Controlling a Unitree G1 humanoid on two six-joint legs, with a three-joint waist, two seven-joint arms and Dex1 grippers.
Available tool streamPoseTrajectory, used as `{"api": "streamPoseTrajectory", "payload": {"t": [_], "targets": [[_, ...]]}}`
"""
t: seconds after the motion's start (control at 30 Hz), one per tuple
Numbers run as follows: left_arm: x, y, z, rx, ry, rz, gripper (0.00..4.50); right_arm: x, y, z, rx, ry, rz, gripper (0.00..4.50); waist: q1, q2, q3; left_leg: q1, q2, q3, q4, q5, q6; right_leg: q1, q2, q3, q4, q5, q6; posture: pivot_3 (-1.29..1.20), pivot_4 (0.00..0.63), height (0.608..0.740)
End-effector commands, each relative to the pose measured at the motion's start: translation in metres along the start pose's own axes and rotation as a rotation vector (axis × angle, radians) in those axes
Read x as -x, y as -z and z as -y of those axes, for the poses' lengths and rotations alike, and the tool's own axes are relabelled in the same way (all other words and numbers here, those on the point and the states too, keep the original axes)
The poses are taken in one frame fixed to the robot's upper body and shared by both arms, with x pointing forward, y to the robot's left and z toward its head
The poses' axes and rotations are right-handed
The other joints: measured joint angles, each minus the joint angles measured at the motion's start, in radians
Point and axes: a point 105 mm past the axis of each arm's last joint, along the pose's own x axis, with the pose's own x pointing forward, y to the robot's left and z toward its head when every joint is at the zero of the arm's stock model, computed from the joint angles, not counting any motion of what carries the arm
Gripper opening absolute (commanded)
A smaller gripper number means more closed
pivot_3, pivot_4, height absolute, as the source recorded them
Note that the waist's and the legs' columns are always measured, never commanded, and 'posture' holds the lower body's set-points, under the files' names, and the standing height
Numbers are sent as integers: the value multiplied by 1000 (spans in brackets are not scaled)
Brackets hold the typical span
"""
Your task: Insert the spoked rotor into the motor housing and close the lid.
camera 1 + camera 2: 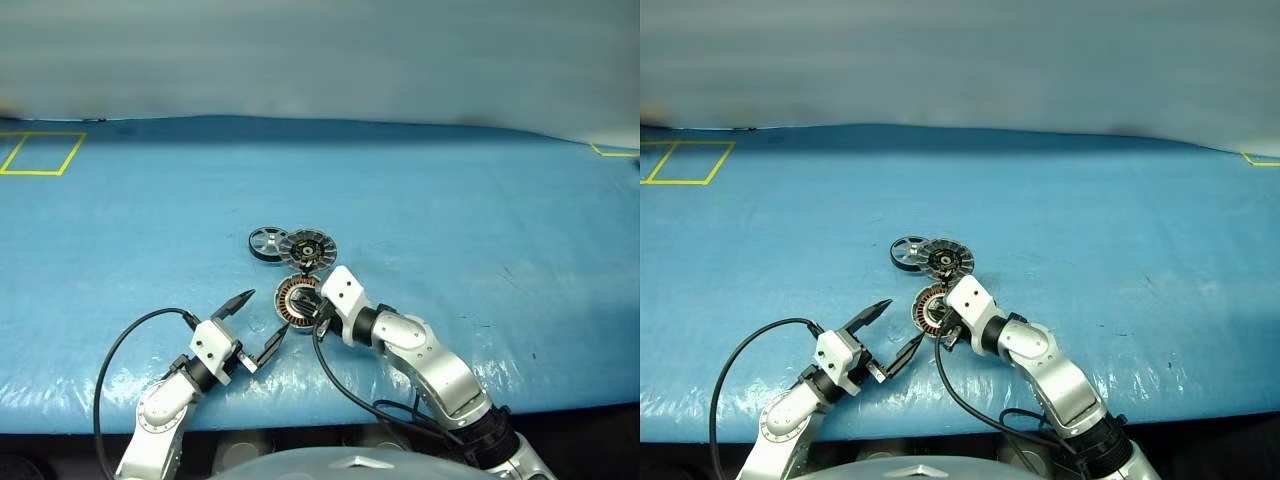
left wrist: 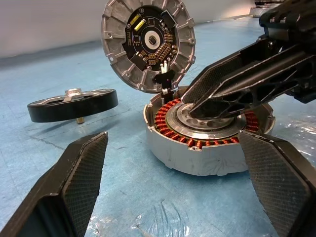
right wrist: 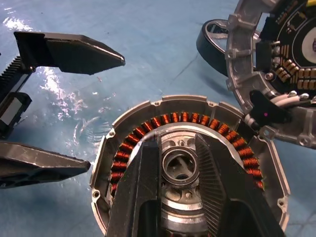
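Right wrist view: right gripper [image 3: 180,170], fingers narrowly apart, straddles the motor housing [image 3: 148,111] hub at lower centre; left gripper [image 1: 258,322] gapes wide.

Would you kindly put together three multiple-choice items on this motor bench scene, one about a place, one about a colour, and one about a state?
1. Where does the spoked rotor lie?
A. Inside the motor housing
B. On the blue table, apart from the housing
C. Between the left gripper's fingers

2. What colour is the winding ring inside the motor housing?
A. Copper
B. Green
C. White

3. How does the lid stand?
A. Shut flat over the housing
C. Lying face down on the table
B. Swung open, tilted up at the housing's edge

Answers:
1 B, the dark wheel rests on the table beside the housing.
2 A, the coils show copper-orange around the silver hub.
3 B, its circuit-board face stands upright behind the open housing.
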Motion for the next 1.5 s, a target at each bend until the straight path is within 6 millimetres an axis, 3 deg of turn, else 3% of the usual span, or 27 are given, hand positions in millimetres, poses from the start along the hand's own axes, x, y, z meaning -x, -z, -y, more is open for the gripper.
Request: {"api": "streamPoseTrajectory", "payload": {"t": [0.03,0.67,0.83,1.03,1.13,1.3,1.5], "targets": [[0,-7,0,-8,5,31,4500,3,-7,5,14,29,39,661,0,0,0,0,0,0,0,0,0,0,0,0,0,0,0,0,150,740],[3,-2,2,10,11,10,4500,-2,-9,-2,-9,-2,51,661,0,0,0,0,0,0,0,0,0,0,0,0,0,1,1,0,150,740],[4,-2,3,16,12,7,4500,-1,-9,-2,-9,5,52,2308,0,0,0,0,0,0,0,0,0,0,0,0,1,1,2,0,150,740],[5,-1,3,19,8,5,4500,17,-31,-6,-52,-4,128,2308,0,0,0,0,0,0,1,0,0,0,0,0,1,2,4,0,150,740],[5,-1,3,19,6,3,4500,27,-35,-8,-65,-6,110,1711,0,0,0,0,0,0,1,0,0,0,0,0,1,2,4,0,150,740],[6,-1,3,19,5,3,4500,31,-30,-8,-39,11,-22,15,0,0,0,0,0,0,1,0,0,0,-1,0,1,0,0,0,150,740],[5,-2,3,21,10,4,4500,23,-33,-2,-35,55,-102,15,0,0,0,0,0,-1,2,0,0,0,0,0,2,0,0,0,150,740]]}}
